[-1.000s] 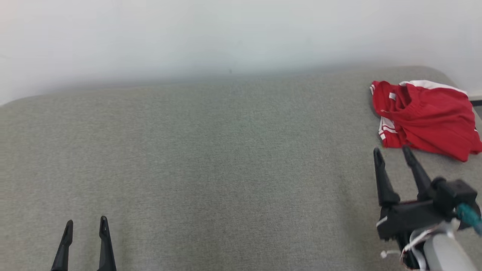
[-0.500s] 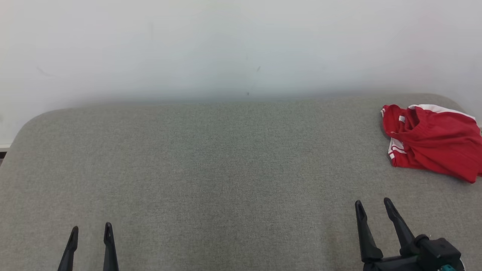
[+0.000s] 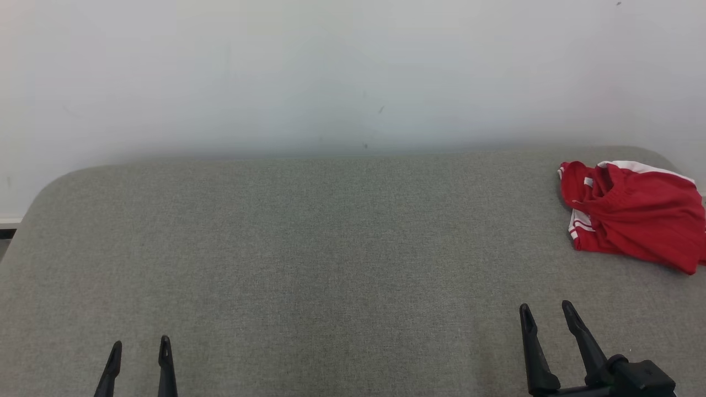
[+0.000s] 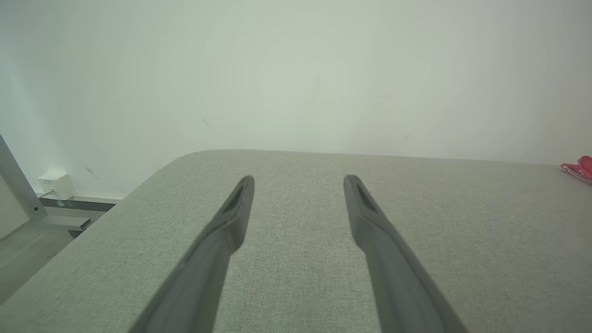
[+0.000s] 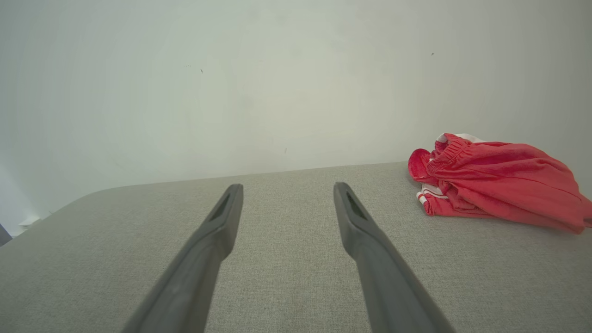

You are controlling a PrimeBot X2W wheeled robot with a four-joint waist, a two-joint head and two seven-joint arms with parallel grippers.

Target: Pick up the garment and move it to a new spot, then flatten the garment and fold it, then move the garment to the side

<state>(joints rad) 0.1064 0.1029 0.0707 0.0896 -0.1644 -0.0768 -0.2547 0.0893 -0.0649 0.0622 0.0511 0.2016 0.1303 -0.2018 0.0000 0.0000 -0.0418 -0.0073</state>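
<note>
Garment (image 3: 634,218), red with white stripes, sits bunched at the far right corner of the grey fabric table (image 3: 331,248), nothing touching it. Right gripper (image 3: 545,309) was just beside it a second ago and is now back at the near edge, well apart, jaws spread wide and empty; left gripper (image 3: 140,343) sits at the near left, also wide open, holding nothing. Reads like release-and-retreat after the move aside, though the heap looks loosely folded at best.
</note>
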